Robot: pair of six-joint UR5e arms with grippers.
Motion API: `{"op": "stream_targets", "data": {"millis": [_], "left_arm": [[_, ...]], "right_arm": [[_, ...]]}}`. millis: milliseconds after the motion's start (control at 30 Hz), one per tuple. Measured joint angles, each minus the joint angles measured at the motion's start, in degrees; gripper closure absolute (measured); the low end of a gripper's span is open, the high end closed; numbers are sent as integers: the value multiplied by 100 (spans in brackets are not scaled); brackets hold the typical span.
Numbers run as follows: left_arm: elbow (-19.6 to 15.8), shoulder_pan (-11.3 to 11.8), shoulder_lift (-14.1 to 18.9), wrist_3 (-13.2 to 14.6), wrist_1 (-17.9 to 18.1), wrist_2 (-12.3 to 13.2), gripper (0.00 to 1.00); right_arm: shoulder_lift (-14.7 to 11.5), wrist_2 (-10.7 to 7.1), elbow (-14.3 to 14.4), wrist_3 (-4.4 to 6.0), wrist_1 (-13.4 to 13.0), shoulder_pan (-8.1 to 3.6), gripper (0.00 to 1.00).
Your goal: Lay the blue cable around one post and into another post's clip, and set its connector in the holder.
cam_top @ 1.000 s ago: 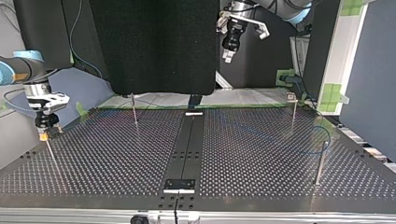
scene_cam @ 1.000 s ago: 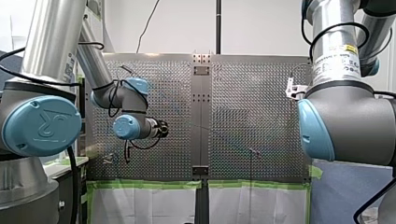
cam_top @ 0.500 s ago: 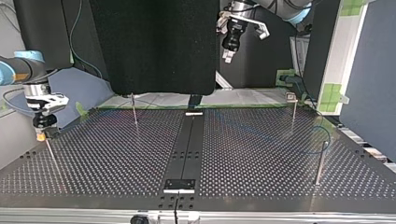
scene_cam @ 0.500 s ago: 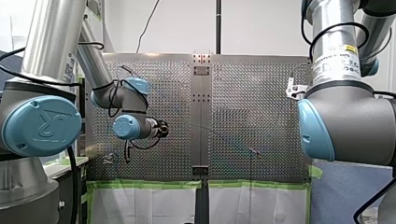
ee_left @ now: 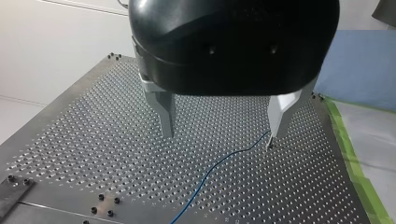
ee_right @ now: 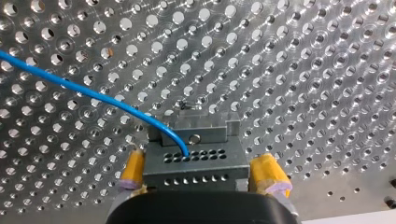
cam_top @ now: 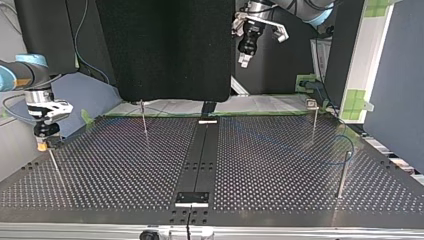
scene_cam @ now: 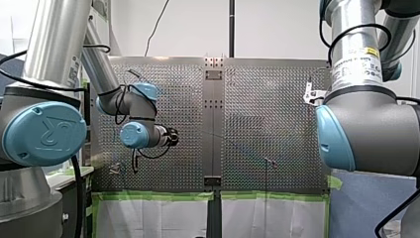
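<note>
**Two work stations, read left to right across the top view**

At the top view's left, my right hand [cam_top: 43, 146] hangs low over the perforated table [cam_top: 115, 170], just beside the tip of a thin post [cam_top: 55, 167]. In the right wrist view its yellow pads [ee_right: 134, 168] press against both sides of the connector [ee_right: 194, 161], a grey metal block with rows of small holes. The hand is clamped on it. The blue cable [ee_right: 93, 95] enters the block's upper face and curves away above the table.

Further right in the top view, a second post [cam_top: 144, 117] stands near the table's far edge. A dark strip [cam_top: 200, 155] runs down the table's middle, with a small plate [cam_top: 191, 198] at its near end.

Right of the strip, my left hand [cam_top: 243, 60] hangs high above the table's far edge. In the left wrist view its metal fingers [ee_left: 161, 112] stand well apart. The cable lies on the table below them and runs to a point just under one fingertip.

At the top view's right stand a headed post [cam_top: 313, 117], topped by a small square piece, and a nearer post [cam_top: 342, 172]. The cable shows faintly as a curve beside the nearer post.
</note>
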Motion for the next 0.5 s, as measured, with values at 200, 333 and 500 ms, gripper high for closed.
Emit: {"op": "stream_targets", "data": {"millis": [200,333,500], "left_arm": [[0,6,0,0,-6,0,2],[-1,8,0,0,-10,-1,2],[0,8,0,0,-15,-1,2]], "right_arm": [[0,-9,-1,2,-3,0,0],[1,-20,-1,3,-5,-1,0],[0,-100,-2,8,-5,9,0]]}}
